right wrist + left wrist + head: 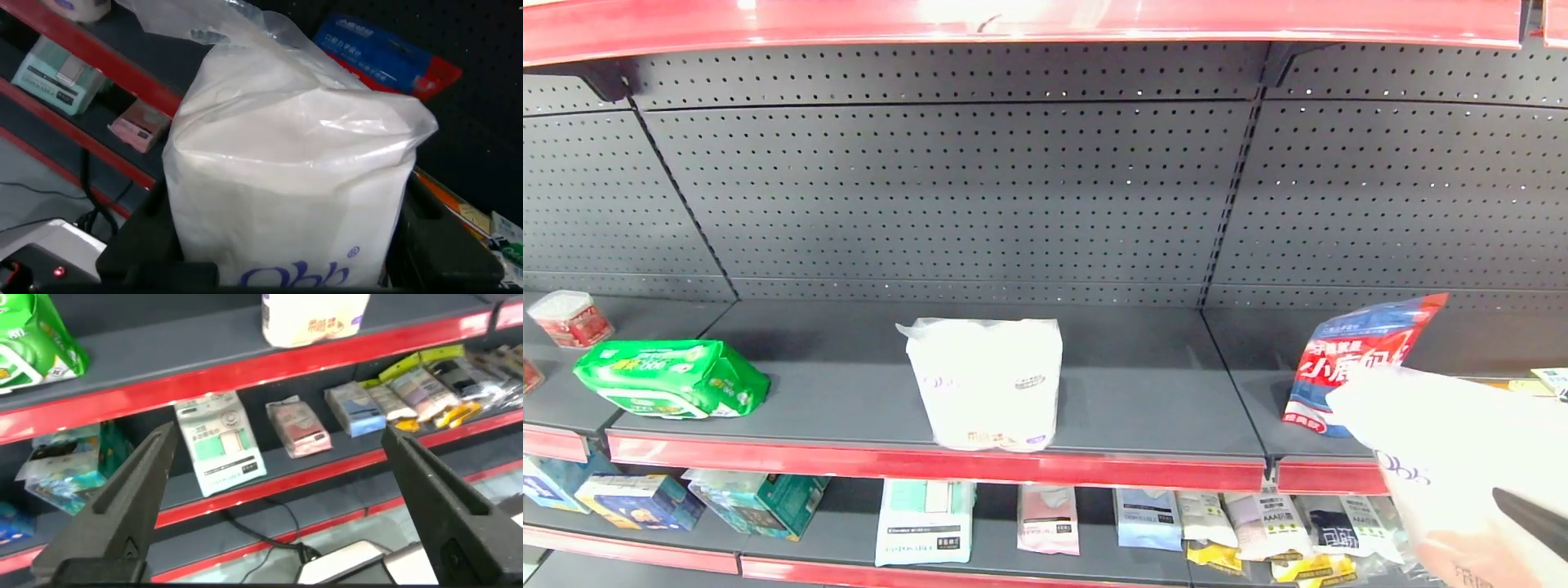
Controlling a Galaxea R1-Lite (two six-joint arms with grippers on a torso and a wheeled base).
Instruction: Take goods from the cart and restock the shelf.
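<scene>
A white pack of tissue rolls in clear plastic (286,163) sits between the fingers of my right gripper (286,245), which is shut on it. In the head view this pack (1454,457) hangs at the lower right, in front of the shelf's red front edge. A matching white tissue pack (988,382) stands upright in the middle of the grey shelf (1143,392). My left gripper (278,498) is open and holds nothing, and it hangs in front of the lower shelves.
A green wipes pack (670,377) and a small round tub (570,318) lie on the shelf's left. A red and blue bag (1356,351) leans at the right. The lower shelf (1094,563) holds several small packets and boxes. Free room lies either side of the standing tissue pack.
</scene>
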